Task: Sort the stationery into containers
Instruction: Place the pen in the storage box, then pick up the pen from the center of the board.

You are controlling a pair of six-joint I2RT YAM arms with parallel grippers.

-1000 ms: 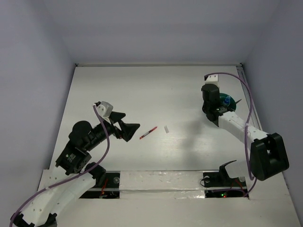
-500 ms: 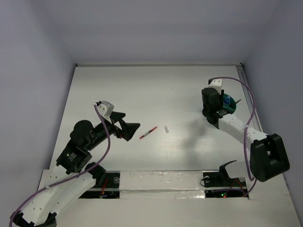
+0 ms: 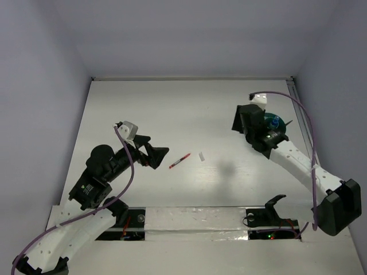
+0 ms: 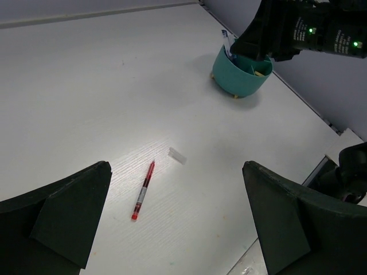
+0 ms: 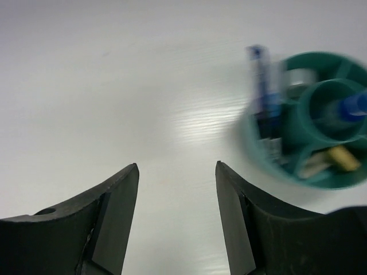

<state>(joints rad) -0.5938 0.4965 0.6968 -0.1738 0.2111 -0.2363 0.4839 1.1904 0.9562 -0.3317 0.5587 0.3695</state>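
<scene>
A red pen (image 3: pixel 179 161) lies on the white table, also in the left wrist view (image 4: pixel 143 191). A small white eraser block (image 3: pixel 202 156) lies just right of it (image 4: pixel 177 155). The round teal tub (image 3: pixel 275 124) stands at the right (image 4: pixel 241 74) and holds blue pens and small items in its compartments (image 5: pixel 309 123). My left gripper (image 3: pixel 157 153) is open and empty, left of the pen (image 4: pixel 176 172). My right gripper (image 3: pixel 243 122) is open and empty, over bare table just left of the tub (image 5: pixel 178 165).
The table's right edge runs close behind the tub (image 3: pixel 304 132). The grey walls close the table at the back and sides. The near edge holds the arm bases and a taped strip (image 3: pixel 195 220).
My right gripper has swung left, away from above the tub toward the table's middle. My left gripper has barely moved. The pen and eraser lie as before.
</scene>
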